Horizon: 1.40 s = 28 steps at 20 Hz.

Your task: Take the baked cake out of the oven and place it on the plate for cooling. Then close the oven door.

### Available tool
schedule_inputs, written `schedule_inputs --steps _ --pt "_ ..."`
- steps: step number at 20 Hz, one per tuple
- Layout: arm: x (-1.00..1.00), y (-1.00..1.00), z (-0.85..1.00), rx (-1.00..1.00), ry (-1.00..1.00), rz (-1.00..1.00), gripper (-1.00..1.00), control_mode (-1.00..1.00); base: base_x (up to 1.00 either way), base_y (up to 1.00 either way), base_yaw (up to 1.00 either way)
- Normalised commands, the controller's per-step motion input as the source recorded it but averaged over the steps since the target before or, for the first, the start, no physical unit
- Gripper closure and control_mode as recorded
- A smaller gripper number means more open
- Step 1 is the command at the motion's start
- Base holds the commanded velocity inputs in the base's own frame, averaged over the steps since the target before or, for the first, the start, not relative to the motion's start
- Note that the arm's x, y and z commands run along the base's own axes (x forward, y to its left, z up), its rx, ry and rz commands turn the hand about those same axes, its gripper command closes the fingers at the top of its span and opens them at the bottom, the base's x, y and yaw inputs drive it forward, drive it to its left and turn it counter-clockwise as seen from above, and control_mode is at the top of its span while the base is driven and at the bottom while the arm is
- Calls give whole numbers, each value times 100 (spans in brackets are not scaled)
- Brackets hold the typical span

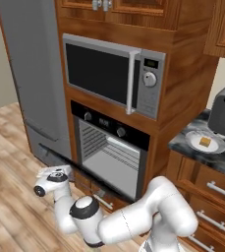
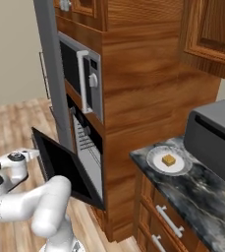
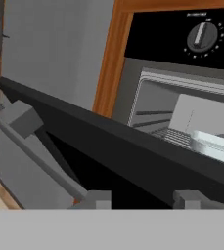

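The white arm reaches low and to the left, its gripper (image 1: 69,171) right at the outer edge of the oven door (image 2: 65,167). In the hand view the two finger tips (image 3: 96,199) rise just under the door's dark edge, with the silver bar handle (image 3: 35,151) slanting past on the left; the tips stand wide apart, but I cannot tell whether they pinch anything or merely sit against the door. From the right base view the gripper (image 2: 35,153) meets the top corner of the door.

The door hangs partly open, tilted out from the front of the oven (image 1: 111,157), neither flat down nor shut. Behind it the cavity shows pale walls and wire racks (image 1: 126,153), and in the hand view a pale tray (image 3: 216,144) lies on a rack deep inside. Round knobs (image 1: 121,132) sit along the black panel above the opening.

Above the oven sits a silver microwave (image 1: 114,74) in the wooden cabinet, with a tall grey fridge (image 1: 33,74) to the left.

Farther right, on the dark stone counter (image 2: 202,192), the round plate (image 2: 155,160) rests near the counter's left front corner. The cake (image 2: 169,160), a small golden square, lies on the middle of the plate. A grey toaster (image 2: 217,138) stands just behind the plate, toward the counter's back edge.
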Motion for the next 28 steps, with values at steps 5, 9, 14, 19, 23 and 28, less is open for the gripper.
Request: schedule_inputs --steps 5,9,14,19,23,28 --pt "100 -100 -100 0 -8 -9 -100 -100 0 0 0" --pt "100 -100 -100 0 -3 -9 -100 -100 0 0 0" --pt "100 -100 -100 0 0 -8 -100 -100 0 0 0" --pt "100 -100 -100 0 0 -9 -100 -100 0 0 0" --pt "100 -100 -100 0 0 -9 -100 -100 0 0 0" --pt "99 -100 -100 0 0 -10 -100 -100 0 0 0"
